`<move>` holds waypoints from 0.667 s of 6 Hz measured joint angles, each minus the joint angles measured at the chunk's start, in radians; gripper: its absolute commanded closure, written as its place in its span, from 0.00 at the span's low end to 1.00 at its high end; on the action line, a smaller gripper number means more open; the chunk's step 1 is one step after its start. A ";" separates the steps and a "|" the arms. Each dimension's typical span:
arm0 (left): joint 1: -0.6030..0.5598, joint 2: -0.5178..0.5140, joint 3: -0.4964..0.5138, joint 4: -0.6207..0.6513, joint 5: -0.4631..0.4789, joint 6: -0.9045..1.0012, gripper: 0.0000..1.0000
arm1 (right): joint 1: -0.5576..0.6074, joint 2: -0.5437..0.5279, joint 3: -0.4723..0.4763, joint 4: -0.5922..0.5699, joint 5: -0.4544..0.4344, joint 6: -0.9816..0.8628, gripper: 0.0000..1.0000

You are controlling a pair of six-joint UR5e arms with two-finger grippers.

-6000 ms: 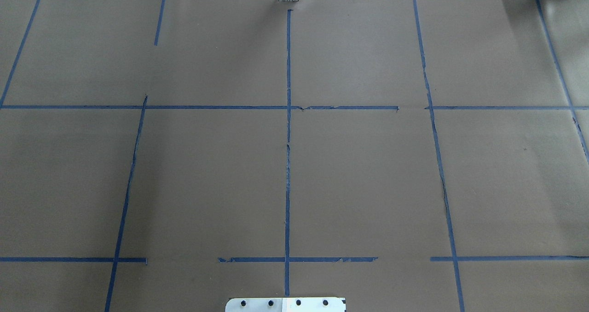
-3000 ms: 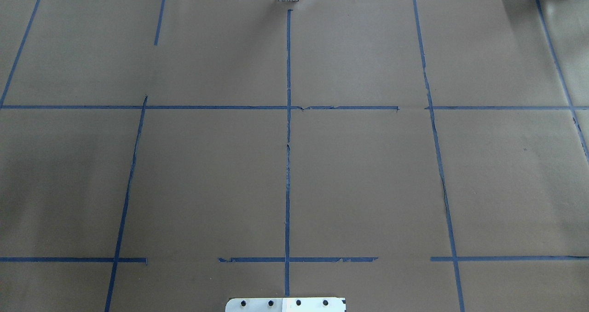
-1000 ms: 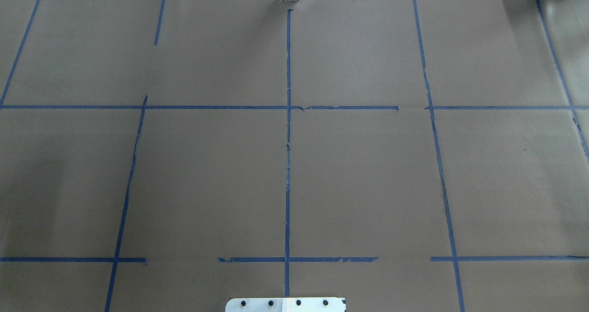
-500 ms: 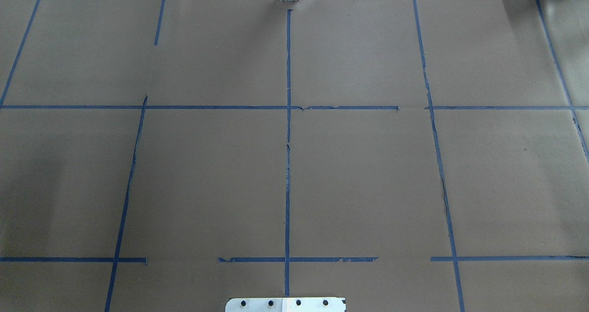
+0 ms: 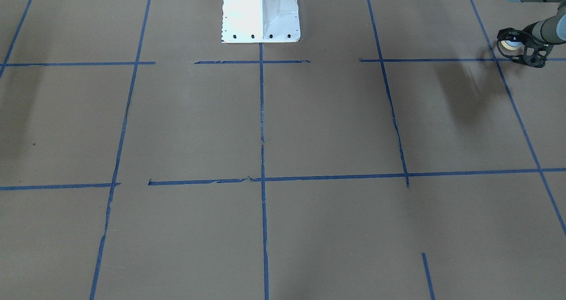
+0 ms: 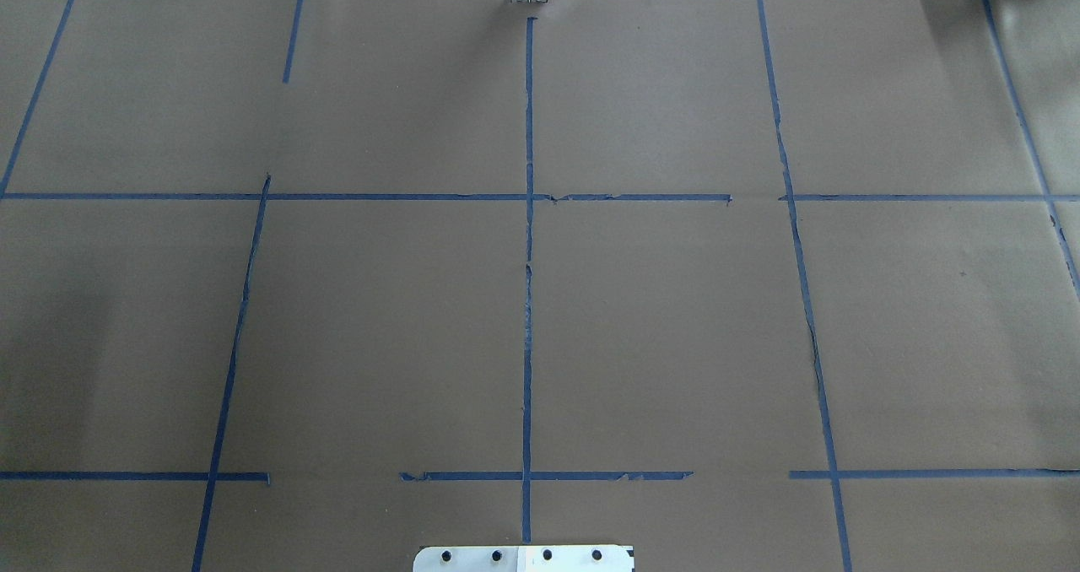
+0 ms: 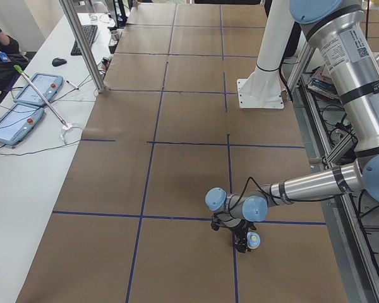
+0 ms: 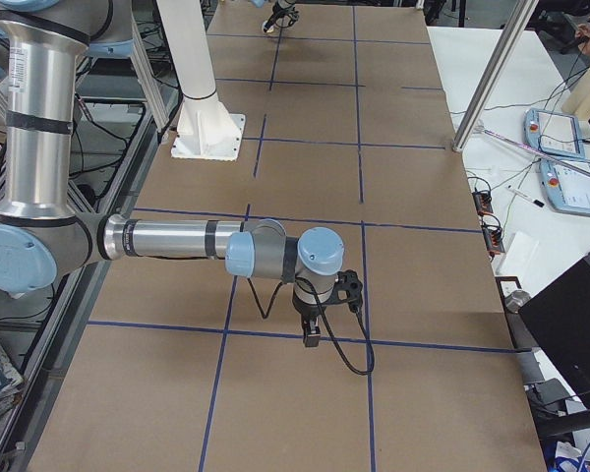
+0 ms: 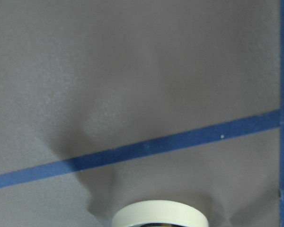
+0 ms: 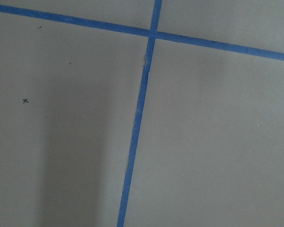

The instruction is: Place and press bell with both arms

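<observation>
We judge that the task is at its first step: the bell is not yet placed. The left end effector is open near it, just above the worktop, at the upper right edge of the front-facing view and at the lower middle of the left side view. There the bell stands flat, its dome turned upward. A shadow lies on the brown paper beside the arm, and the bell rests on the surface.

The right end effector points down over a blue tape line in the lower middle of the right side view. It is fully open, though only this side view shows it. It appears to hold nothing.

The next move, as we see it, calls for closing the left end effector on the bell, bringing it toward the middle of the worktop, setting it down and releasing it. Then the other arm can press the button.

Much is hidden. The overhead view shows neither arm and no bell — only paper and tape. The left wrist view shows only a cream curved rim at its bottom edge, probably part of the bell. The right wrist view shows only tape lines. The left fingers are small but can be made out.
</observation>
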 measured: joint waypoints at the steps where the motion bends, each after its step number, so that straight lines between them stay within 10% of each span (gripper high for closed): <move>1: 0.005 0.000 0.005 0.000 0.000 0.000 0.33 | 0.000 0.000 0.000 0.000 0.000 0.000 0.00; 3: 0.011 0.001 0.006 -0.003 0.000 -0.001 0.85 | 0.000 0.000 0.002 0.000 0.001 0.000 0.00; 4: 0.010 0.002 0.001 -0.007 0.000 -0.003 0.92 | 0.000 0.000 0.002 0.000 0.001 0.000 0.00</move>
